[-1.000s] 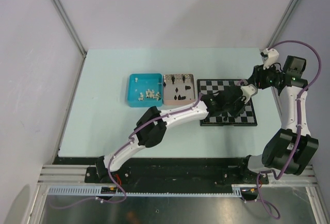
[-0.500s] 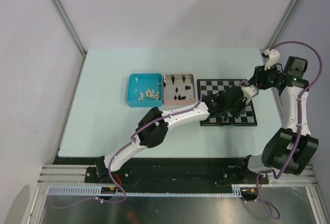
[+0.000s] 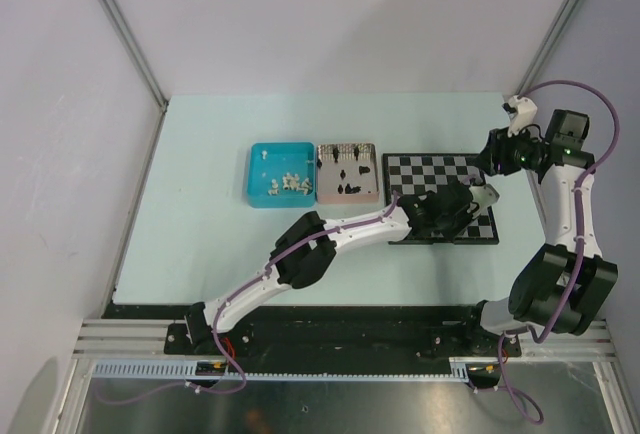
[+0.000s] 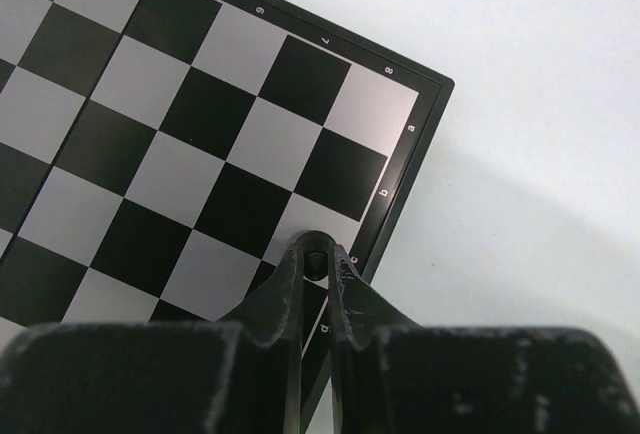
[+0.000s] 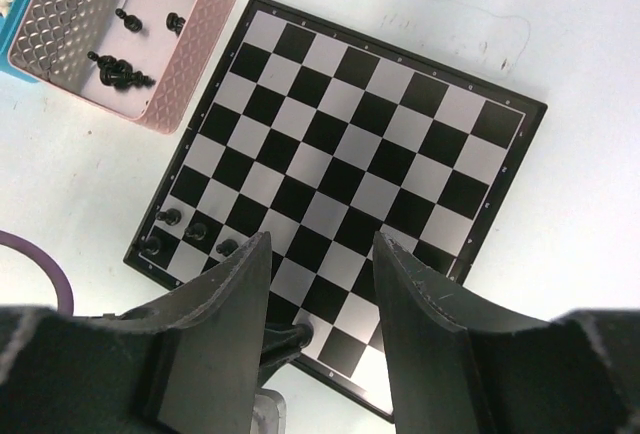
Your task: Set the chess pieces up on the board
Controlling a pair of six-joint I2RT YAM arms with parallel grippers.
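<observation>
On the pale table [image 4: 530, 104], the left gripper [image 4: 316, 266] pinches a black piece [image 4: 315, 251] just inside the board [image 4: 150, 134] border, near its corner.

Pale green table [image 3: 200, 244], white walls [image 3: 330, 14] — grey corner posts [image 3: 120, 29], metal rail [image 3: 130, 339] in front

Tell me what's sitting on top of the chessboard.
A few black chess pieces stand near one corner of the board. The left gripper holds a black piece at another corner. Squares under the left arm are hidden.

Black piece [image 4: 314, 251] between fingers [image 4: 283, 299]; board [image 4: 190, 144] edge
</observation>
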